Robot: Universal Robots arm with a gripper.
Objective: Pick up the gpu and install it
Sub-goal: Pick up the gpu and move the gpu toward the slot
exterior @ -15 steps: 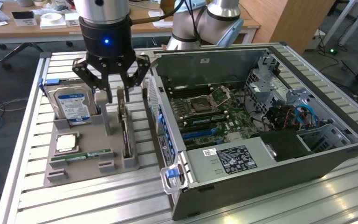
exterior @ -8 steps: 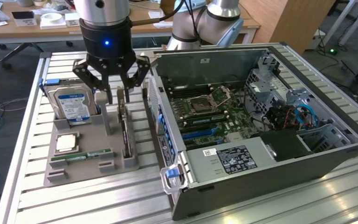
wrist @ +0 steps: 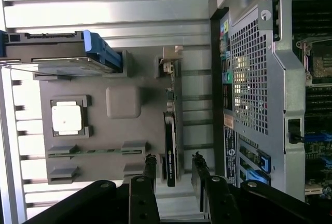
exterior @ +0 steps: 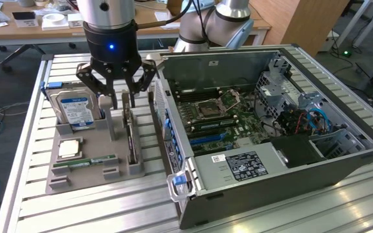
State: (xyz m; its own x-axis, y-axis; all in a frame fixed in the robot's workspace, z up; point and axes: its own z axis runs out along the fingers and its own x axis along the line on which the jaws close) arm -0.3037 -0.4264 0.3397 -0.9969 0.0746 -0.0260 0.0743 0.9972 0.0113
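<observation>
Progress is judged to be early: the gpu is seen standing on edge in its slot of the grey holder tray, which is set on the slatted table to the exterior view's left of the open computer case. Nothing is seen seated in the blue expansion slots of the board inside. The gripper is held directly over the card. In the wrist view its two fingers are shown spread, one to each side of the card's thin edge, with a gap left on both sides. No pinch is made and nothing is carried, and how low the fingertips reach beside the card cannot be told. The approach and the lining-up are therefore taken as done, while the grasp, the lift and the seating in the case are taken as not yet done. By count, one gpu, one blue-labelled hard drive, one square processor chip and one green memory stick are found in the one tray. One case and one two-fingered gripper are also counted.
</observation>
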